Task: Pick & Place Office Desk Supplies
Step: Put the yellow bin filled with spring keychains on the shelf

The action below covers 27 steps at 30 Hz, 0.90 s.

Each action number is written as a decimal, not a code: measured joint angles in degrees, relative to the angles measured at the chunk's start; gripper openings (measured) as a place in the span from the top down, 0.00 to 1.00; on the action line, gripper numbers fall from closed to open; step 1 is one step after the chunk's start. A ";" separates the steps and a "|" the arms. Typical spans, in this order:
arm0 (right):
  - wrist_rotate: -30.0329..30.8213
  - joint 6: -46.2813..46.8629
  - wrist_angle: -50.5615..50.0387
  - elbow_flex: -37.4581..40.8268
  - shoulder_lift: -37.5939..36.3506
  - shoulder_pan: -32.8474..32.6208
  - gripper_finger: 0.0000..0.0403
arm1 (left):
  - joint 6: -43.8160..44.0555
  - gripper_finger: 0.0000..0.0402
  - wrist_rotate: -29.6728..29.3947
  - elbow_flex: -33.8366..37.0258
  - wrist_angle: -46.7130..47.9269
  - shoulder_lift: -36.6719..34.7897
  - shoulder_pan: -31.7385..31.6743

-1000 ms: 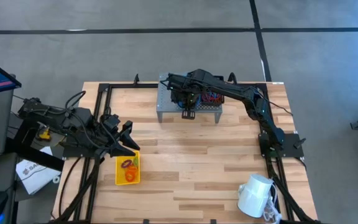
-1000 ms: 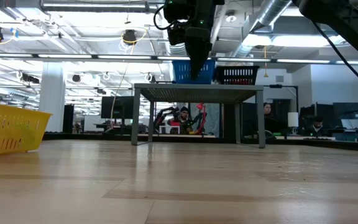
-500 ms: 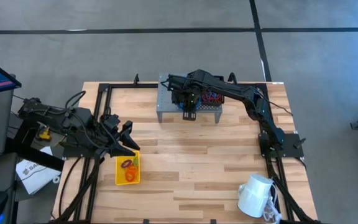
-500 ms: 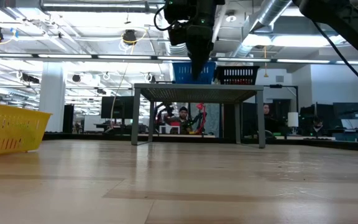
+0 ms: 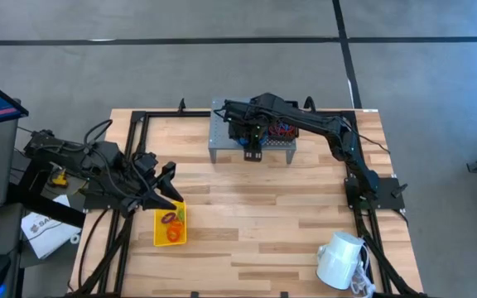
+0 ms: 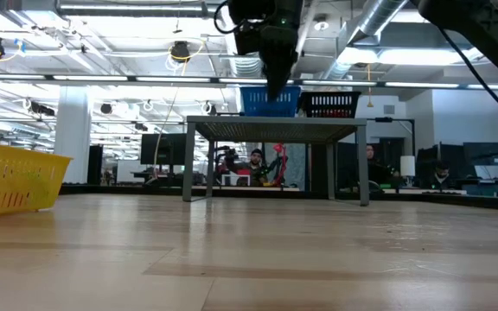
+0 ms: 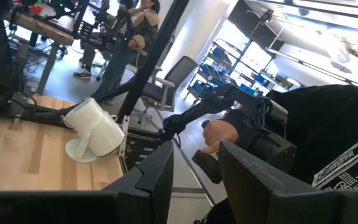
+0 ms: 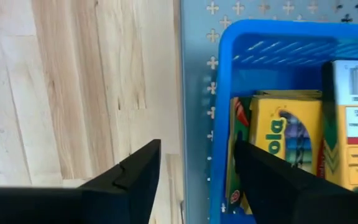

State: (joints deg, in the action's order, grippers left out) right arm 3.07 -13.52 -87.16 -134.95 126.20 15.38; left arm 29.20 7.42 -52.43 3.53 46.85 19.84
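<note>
My right gripper (image 8: 194, 180) hangs open, pointing down over the blue bin (image 8: 278, 93), one finger on each side of its side wall and touching nothing. The bin stands on the grey perforated riser (image 5: 222, 141) and holds yellow printed packets (image 8: 284, 143). Beside it the black mesh bin (image 6: 328, 104) holds red loops (image 5: 283, 129). The yellow bin (image 5: 170, 223) rests on the table at the left with orange and purple loops (image 5: 171, 232) in it. My left gripper (image 7: 194, 180) waits open and empty above the yellow bin's far end.
A white lamp-like device stands at the table's near right corner. Black frame rails (image 5: 131, 165) run along the left and right sides. A person's hand (image 7: 219, 134) shows beyond the table in the left wrist view. Bare wood lies between riser and yellow bin.
My right gripper has opened above the blue bin without shifting from its place.
</note>
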 joint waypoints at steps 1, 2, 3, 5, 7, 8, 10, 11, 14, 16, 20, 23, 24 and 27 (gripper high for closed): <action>0.00 0.00 0.35 0.21 -0.37 -0.07 0.51 | -0.06 0.69 0.04 -0.14 0.01 0.01 0.02; 0.00 0.02 0.04 0.23 -0.77 -0.12 0.51 | -0.14 0.69 0.13 -0.30 0.00 0.02 0.00; 0.04 0.02 -0.12 0.23 -0.99 -0.21 0.52 | -0.16 0.69 0.37 -0.39 0.02 0.00 0.00; 0.20 0.02 -0.07 -0.04 -1.54 -0.36 0.54 | -0.18 0.69 1.26 -0.50 -0.11 0.00 0.00; 0.20 0.19 0.30 0.08 -2.46 -0.65 0.55 | -0.20 0.69 1.98 -0.50 -0.06 0.00 0.01; 0.20 0.60 0.66 0.00 -3.03 -0.80 0.55 | -0.45 0.69 2.21 -0.50 -0.05 0.00 0.00; 0.15 1.40 1.27 0.10 -4.69 -1.16 0.56 | -2.58 0.69 2.68 -0.50 -0.01 0.18 0.11; 0.16 1.92 1.69 0.01 -5.48 -1.41 0.57 | -3.82 0.69 2.68 -0.52 -0.03 0.60 0.38; 0.14 3.95 3.59 0.02 -8.60 -2.37 0.58 | -6.66 0.69 2.58 -0.54 1.52 2.04 2.23; 0.09 5.99 4.05 0.02 -11.36 -3.14 0.59 | -7.79 0.69 2.60 -1.25 4.42 3.85 3.25; 0.00 11.31 3.97 0.02 -17.00 -5.40 0.61 | -7.80 0.69 2.55 -5.23 20.16 8.93 5.84; 0.73 16.02 3.89 0.02 -21.59 -7.97 0.63 | -7.60 0.69 2.56 -7.99 33.23 13.47 7.22; 1.60 17.71 3.72 0.02 -23.23 -9.13 0.63 | -6.97 0.69 2.62 -8.28 36.57 14.98 7.49; 6.14 22.25 2.99 0.02 -27.37 -13.31 0.66 | -2.39 0.71 2.54 -8.32 45.15 19.41 8.34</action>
State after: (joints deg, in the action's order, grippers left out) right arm 9.21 8.73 -84.18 -134.93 98.83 2.06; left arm 26.81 9.96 -60.75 48.68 66.26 28.18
